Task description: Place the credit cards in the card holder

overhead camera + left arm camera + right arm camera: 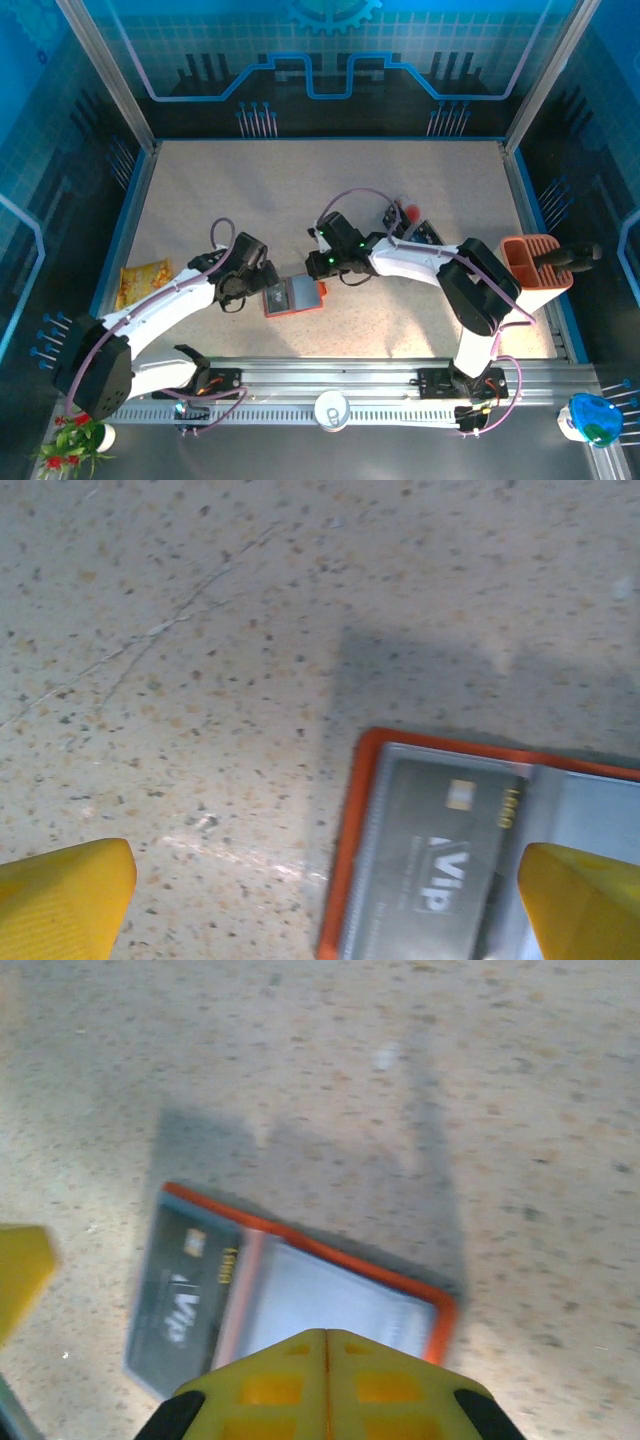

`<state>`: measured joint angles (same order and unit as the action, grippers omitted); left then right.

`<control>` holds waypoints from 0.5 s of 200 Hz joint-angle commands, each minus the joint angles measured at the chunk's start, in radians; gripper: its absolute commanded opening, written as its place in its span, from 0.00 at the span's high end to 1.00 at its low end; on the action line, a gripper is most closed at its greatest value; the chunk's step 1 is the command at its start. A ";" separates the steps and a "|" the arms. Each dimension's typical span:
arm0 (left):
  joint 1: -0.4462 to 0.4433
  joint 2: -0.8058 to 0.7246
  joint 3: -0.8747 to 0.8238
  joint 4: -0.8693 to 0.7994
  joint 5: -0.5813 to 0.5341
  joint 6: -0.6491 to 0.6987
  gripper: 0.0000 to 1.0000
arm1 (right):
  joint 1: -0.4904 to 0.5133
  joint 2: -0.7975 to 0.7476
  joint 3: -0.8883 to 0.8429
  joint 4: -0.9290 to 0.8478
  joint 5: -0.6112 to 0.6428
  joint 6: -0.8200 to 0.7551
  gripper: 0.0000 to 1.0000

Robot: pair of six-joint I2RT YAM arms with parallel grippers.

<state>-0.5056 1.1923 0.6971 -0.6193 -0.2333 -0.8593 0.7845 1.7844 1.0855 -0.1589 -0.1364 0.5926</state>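
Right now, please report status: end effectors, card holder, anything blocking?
Left end effector open; right end effector shut, empty. Card holder lies open, dark VIP card on it. Nothing blocking it.

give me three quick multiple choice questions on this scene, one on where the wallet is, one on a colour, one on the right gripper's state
1. Where does the open wallet lie?
A at the table's far edge; B on the table between the left gripper and the right gripper; C in a gripper.
2. What colour is the card on the wallet's inside?
A pink; B dark grey; C white.
3. How is the right gripper?
A wide open; B shut and empty; C shut on a card.
Answers: 1 B, the top view shows it flat between both arms' tips. 2 B, both wrist views show a dark grey face. 3 B, its yellow fingers meet with nothing between.
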 commanded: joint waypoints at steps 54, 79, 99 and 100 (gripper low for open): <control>-0.137 0.084 0.046 0.060 0.028 -0.063 0.01 | -0.023 0.036 -0.006 0.026 -0.066 -0.030 0.95; -0.171 0.114 0.052 0.069 0.017 -0.072 0.01 | -0.020 0.057 -0.001 0.035 -0.075 -0.024 0.96; -0.185 0.129 0.054 0.072 0.011 -0.070 0.01 | -0.014 0.081 0.009 0.032 -0.075 -0.023 0.96; -0.184 0.130 0.054 0.072 0.011 -0.070 0.01 | -0.014 0.082 0.010 0.032 -0.075 -0.023 0.97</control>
<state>-0.6754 1.3025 0.7185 -0.5564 -0.2123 -0.9119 0.7666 1.8305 1.0748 -0.1337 -0.1925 0.5751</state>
